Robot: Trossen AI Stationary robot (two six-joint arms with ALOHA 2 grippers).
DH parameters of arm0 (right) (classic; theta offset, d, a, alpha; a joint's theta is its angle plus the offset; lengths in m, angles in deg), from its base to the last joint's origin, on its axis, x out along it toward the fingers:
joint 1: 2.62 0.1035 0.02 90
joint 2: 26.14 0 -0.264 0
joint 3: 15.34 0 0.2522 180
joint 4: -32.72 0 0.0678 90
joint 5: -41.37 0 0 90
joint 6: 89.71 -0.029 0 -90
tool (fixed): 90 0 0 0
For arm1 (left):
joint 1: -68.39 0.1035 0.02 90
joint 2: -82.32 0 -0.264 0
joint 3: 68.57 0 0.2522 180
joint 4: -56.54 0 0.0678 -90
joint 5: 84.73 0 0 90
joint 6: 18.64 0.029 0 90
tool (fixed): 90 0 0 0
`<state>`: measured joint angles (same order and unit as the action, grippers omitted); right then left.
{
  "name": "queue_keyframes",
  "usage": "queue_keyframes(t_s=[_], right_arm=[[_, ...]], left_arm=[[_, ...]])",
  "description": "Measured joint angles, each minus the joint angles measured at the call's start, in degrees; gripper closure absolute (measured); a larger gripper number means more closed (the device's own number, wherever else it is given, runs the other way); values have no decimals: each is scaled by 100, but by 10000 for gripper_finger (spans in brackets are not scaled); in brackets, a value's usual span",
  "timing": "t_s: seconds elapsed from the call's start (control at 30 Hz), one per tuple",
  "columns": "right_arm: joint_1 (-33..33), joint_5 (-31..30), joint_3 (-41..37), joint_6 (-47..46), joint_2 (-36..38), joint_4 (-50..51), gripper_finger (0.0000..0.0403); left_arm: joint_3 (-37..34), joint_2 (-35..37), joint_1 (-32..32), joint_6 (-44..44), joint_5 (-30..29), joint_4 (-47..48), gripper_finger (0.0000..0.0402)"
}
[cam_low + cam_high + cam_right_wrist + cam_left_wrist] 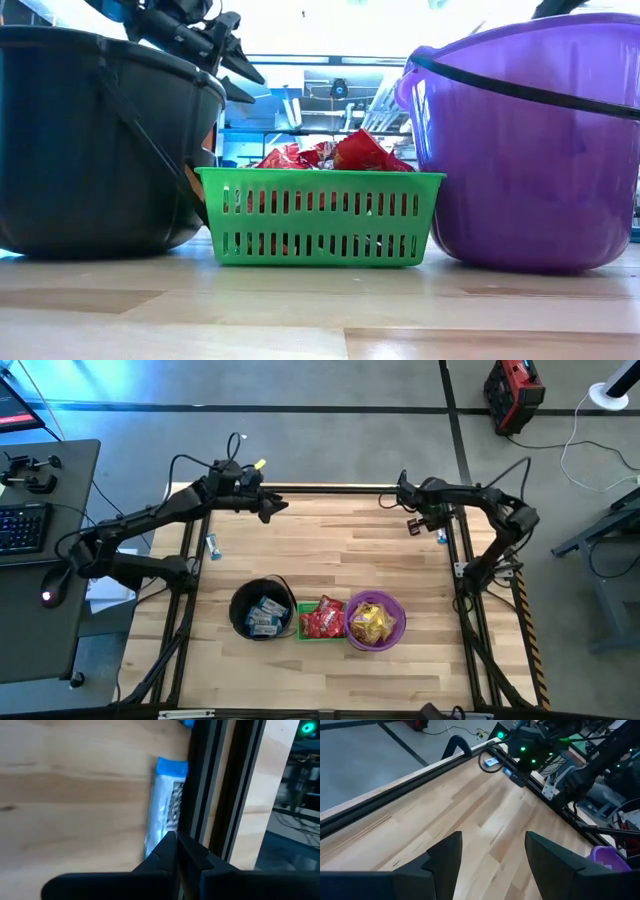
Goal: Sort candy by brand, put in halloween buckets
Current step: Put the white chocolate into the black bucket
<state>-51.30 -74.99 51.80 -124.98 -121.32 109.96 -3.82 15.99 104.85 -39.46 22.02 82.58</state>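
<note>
My right gripper (176, 840) is shut and points down by the right rail (205, 795). Its tips sit at the near end of a blue-and-white candy (165, 800) lying along that rail on the table. Another blue candy (186, 722) shows a little farther along it. My left gripper (270, 508) hangs open over bare wood near the far edge, with nothing between its fingers (445, 857). One more blue candy (212, 546) lies by the left rail. The black bucket (262, 610) holds blue-and-white candy, the green one (321, 618) red, and the purple one (375, 620) yellow. My right gripper comes from above, slanting down, with its shut tips (167, 845) over the candy's end (157, 832) beside the rail. The fingers hide that end, so I cannot tell whether they touch or pinch the wrapper. The candy lies flat on the wood.
Black frame rails (330, 488) run along the table's far, left and right sides. The three buckets stand in a row at the near middle. Open wood (340, 550) lies between the arms and the buckets. A keyboard (22, 525) sits on a side desk at the left.
</note>
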Motion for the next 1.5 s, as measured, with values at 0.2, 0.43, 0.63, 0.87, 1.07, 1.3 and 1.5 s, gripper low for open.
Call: queue_keyframes(t_s=[0.2, 0.43, 0.63, 0.87, 1.07, 1.3, 1.5], right_arm=[[-37, -203, 0, 350, -408, -376, 402], [-82, -431, 0, 279, -882, -402, 402], [-9, -708, 0, 512, -872, -428, 403], [253, -133, 4, 830, -851, -691, 403], [1063, 225, 17, 1011, -835, -1092, 403], [2206, 599, 134, 398, -822, -1095, 403], [2822, 1076, 676, 608, -402, -960, 403]], left_arm=[[-2, -8, -4, -119, -514, -27, 195], [-2, -8, -4, -159, -622, -36, 195], [-2, -8, -4, -161, -690, -38, 195], [-2, -8, -4, -157, -882, -36, 195], [-2, -53, -4, -6, -893, -36, 195], [-4, -192, -4, -8, -889, -32, 195], [-4, -230, -10, -6, -887, -29, 195]])
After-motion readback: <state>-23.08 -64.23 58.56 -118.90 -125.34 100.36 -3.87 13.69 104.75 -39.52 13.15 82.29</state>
